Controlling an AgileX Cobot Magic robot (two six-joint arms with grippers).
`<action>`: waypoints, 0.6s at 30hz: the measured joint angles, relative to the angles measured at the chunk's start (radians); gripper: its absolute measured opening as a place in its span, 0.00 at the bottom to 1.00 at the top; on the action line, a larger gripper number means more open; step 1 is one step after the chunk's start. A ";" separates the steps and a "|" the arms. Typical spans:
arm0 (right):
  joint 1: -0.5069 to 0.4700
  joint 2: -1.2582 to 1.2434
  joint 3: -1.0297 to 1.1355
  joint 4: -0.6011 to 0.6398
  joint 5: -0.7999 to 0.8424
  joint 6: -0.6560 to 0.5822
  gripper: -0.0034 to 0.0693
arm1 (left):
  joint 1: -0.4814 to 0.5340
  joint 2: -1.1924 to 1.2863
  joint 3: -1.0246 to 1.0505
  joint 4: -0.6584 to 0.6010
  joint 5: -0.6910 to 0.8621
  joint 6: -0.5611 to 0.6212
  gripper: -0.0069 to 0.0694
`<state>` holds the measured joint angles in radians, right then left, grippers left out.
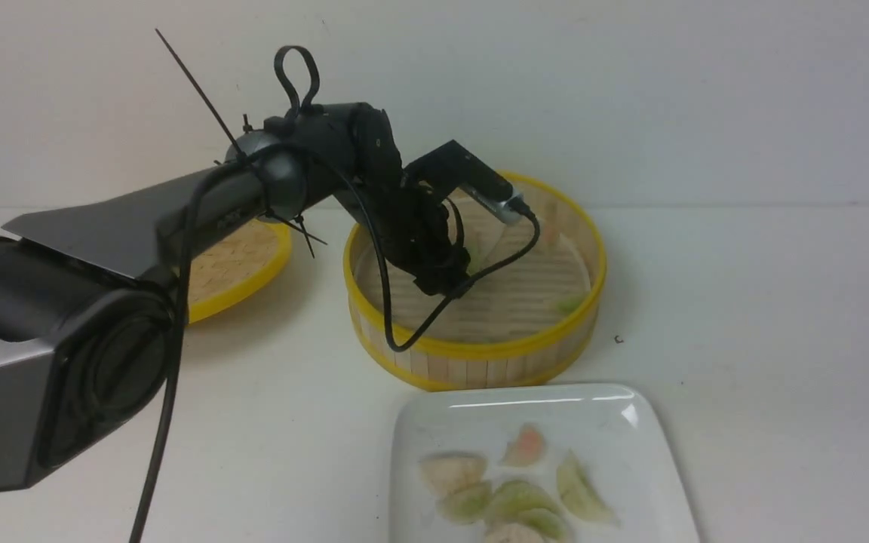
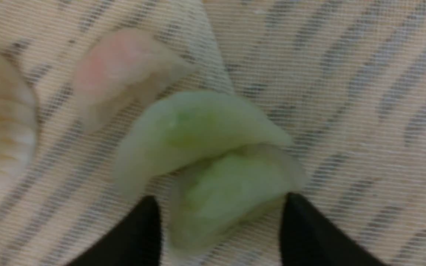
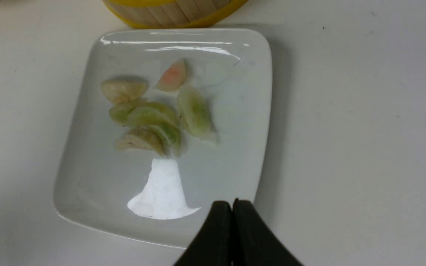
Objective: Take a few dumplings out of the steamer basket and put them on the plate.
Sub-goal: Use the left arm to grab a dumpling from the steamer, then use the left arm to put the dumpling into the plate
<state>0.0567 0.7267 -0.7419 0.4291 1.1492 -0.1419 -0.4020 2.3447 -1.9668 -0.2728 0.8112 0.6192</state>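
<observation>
Taking the basket (image 1: 472, 351) as the landmark: it stands on the white desk (image 1: 766, 302), and the left end effector (image 2: 222, 210) is down inside it, over the slatted floor. Its fingertips are spread wide, one on either side of a pale green dumpling (image 2: 235, 192); whether they touch it is too blurred to tell. A second green dumpling (image 2: 198, 129) lies against that one, with a pink-tinged dumpling (image 2: 124, 66) just beside the pair and a whitish dumpling (image 2: 4, 122) near the pink one. In the front view another bit of green (image 1: 570, 304) shows inside the basket, by the wall on its right side.

The plate (image 3: 220, 177) is directly in front of the basket, on the robot's side, close to its wall. Seven dumplings are on it: a pink-tinged one (image 3: 173, 75) nearest the basket, a whitish one (image 3: 124, 90) to the left of that, three green ones and another whitish one (image 3: 141, 141) bunched together, and a larger green one (image 3: 195, 112) to the right of the bunch.

The right end effector (image 3: 233, 203) is narrow, its tips together with nothing between them, well apart from the basket. The yellow-rimmed lid (image 1: 242, 283) is left of the basket, tilted, partly hidden behind the left arm (image 1: 216, 196).
</observation>
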 joint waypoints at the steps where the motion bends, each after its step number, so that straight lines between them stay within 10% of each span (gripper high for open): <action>1: 0.000 0.000 0.000 0.000 0.000 0.000 0.03 | -0.007 0.000 0.000 0.011 0.002 0.001 0.44; 4: 0.000 0.000 0.000 0.000 0.000 0.000 0.03 | -0.017 -0.004 -0.001 0.042 0.024 0.005 0.25; 18: 0.000 0.000 0.000 0.000 0.026 0.000 0.03 | -0.034 -0.233 -0.098 0.142 0.405 -0.199 0.25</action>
<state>0.0567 0.7267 -0.7419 0.4291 1.1757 -0.1419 -0.4361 2.1121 -2.0651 -0.1305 1.2167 0.4206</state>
